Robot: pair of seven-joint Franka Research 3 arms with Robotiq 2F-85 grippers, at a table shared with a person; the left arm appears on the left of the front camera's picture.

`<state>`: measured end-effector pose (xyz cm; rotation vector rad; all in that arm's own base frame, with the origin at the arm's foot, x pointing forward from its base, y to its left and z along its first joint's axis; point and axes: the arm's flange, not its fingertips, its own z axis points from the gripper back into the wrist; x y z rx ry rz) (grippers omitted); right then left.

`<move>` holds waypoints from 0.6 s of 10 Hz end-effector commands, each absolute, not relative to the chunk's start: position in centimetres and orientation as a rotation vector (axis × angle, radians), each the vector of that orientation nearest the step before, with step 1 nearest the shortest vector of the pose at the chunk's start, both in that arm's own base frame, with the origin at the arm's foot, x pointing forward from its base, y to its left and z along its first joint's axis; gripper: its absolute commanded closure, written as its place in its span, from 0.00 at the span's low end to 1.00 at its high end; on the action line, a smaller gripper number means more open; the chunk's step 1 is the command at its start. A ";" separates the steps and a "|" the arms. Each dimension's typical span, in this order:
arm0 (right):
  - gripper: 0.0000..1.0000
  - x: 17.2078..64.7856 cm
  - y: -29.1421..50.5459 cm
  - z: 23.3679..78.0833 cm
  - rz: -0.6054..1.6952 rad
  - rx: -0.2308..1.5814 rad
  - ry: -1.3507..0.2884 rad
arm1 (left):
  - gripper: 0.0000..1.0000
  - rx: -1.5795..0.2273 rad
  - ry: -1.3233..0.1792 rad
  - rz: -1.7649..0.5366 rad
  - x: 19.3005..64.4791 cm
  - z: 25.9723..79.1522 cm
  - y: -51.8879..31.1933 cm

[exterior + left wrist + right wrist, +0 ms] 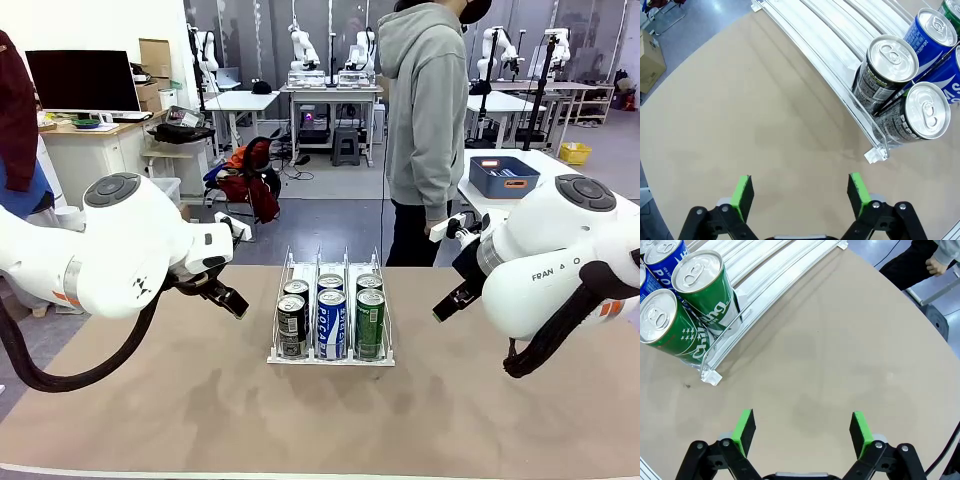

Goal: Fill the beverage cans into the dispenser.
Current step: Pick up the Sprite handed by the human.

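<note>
Front view: six cans (331, 318) upright in dispenser (330, 358); left claw (800, 181), right claw (801, 416) both wide, empty.

1. Light: bright and even, from overhead in all three views; no dim areas.
2. Shadows: faint, soft-edged patches on the table (320, 430) at 7 and 5 o'clock of the dispenser (330, 360), front view.
3. Glare: the silver tops of the cans (892, 52) shine; the floor (715, 10) shows a bright reflection at 11 o'clock, left wrist view.
4. Focus: sharp throughout; no motion blur.
5. Distortion: wide-angle bending in both wrist views; the dispenser rails and table edge curve toward the frame borders.
</note>
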<state>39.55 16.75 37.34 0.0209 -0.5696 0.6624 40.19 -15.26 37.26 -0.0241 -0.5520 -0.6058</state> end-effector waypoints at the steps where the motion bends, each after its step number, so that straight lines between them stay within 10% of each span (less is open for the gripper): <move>1: 0.00 39.6 16.7 37.3 0.662 0.021 -0.570 | 0.00 -0.024 -0.552 -0.603 40.2 37.3 -15.2; 6: 0.00 39.6 16.7 37.3 0.662 0.021 -0.570 | 0.00 -0.024 -0.552 -0.603 40.2 37.3 -15.2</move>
